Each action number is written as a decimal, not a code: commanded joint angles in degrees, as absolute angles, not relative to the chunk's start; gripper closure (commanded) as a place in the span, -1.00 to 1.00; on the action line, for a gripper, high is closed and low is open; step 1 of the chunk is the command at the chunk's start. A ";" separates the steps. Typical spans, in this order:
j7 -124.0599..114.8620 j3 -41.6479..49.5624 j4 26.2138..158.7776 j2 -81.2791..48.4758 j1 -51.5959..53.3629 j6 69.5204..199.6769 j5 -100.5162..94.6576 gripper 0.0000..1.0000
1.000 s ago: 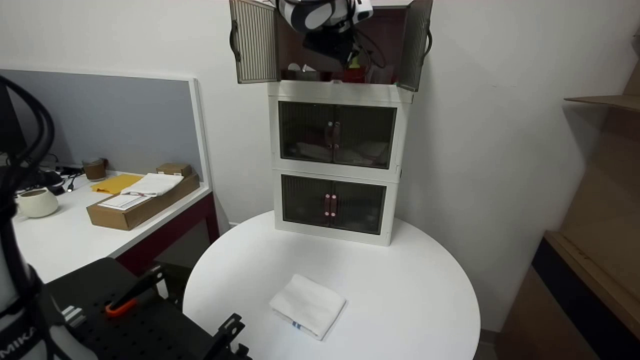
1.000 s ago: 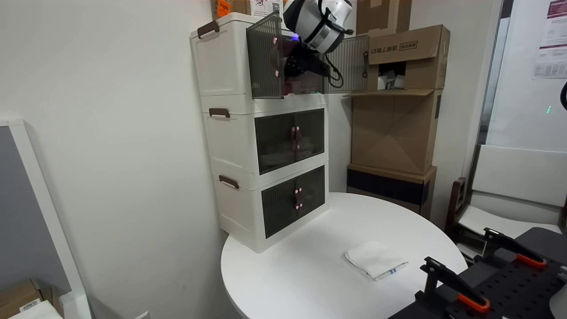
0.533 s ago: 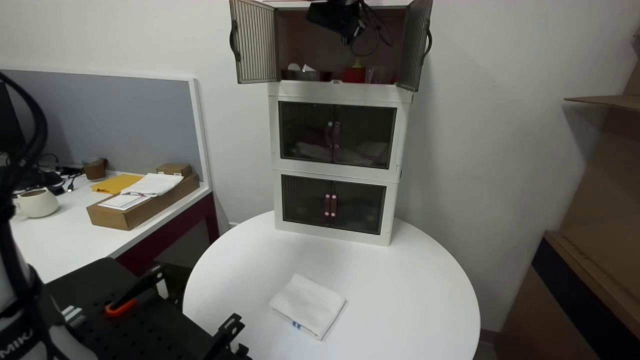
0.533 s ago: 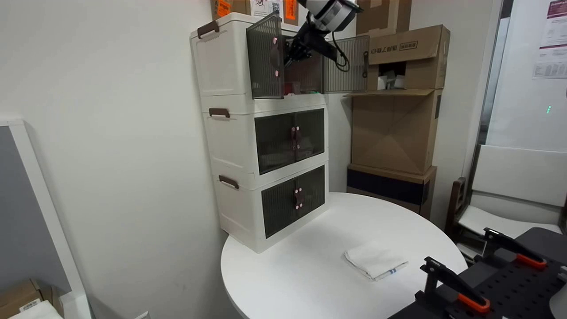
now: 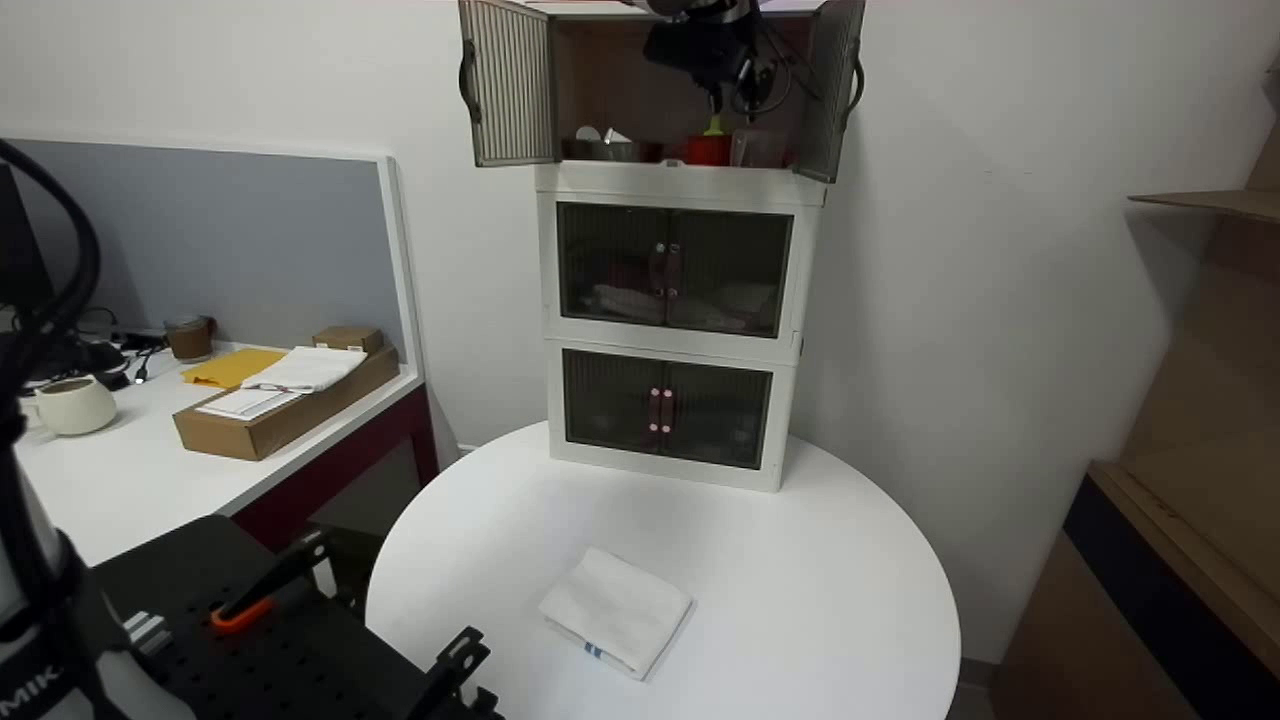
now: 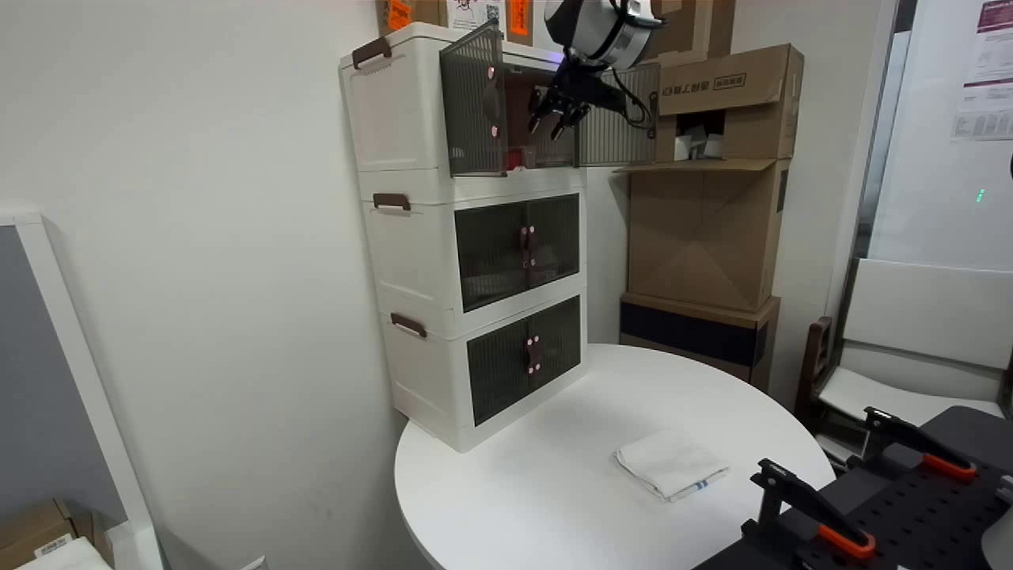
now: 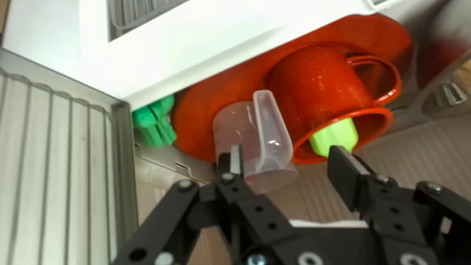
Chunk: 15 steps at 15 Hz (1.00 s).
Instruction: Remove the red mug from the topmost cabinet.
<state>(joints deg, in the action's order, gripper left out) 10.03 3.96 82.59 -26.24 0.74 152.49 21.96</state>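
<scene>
The red mug [image 7: 316, 81] stands in the topmost cabinet [image 5: 600, 178] on a red plate [image 7: 198, 125], its handle to the right in the wrist view. A lime-green piece [image 7: 335, 136] pokes out of its mouth. In both exterior views the mug [image 5: 709, 151] shows low inside the cabinet, small and partly hidden. My gripper [image 7: 284, 156] is open, nothing between its fingers. In the exterior views the gripper [image 5: 733, 108] [image 6: 545, 131] hangs above mug height at the cabinet's mouth. In the wrist view one finger overlaps a clear cup, the other the lime-green piece; contact cannot be judged.
The clear cup [image 7: 274, 136] stands close beside the mug. A green item [image 7: 154, 121] sits near the cabinet corner. Both cabinet doors [image 5: 515, 90] are swung outward, flanking the arm. Metal ware [image 5: 605, 150] is further along the shelf. A folded white cloth [image 5: 615, 612] lies on the round table [image 5: 800, 600].
From closed, the gripper has spread its fingers. It rose off the mug area, then shifted right in both exterior views, coming outward from the cabinet. The mug stays put.
</scene>
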 commanded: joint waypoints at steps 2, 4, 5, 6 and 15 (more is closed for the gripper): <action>3.24 1.53 80.47 -29.25 -1.45 150.89 16.40 -0.98; 2.16 0.15 80.03 -30.17 -2.08 150.93 16.88 -1.00; 1.66 -0.32 79.83 -30.56 -2.20 150.94 16.97 -1.00; 1.08 -0.73 79.59 -30.87 -2.27 151.02 17.04 -1.00; -7.53 -0.68 76.94 -32.70 -1.25 152.51 16.75 -0.92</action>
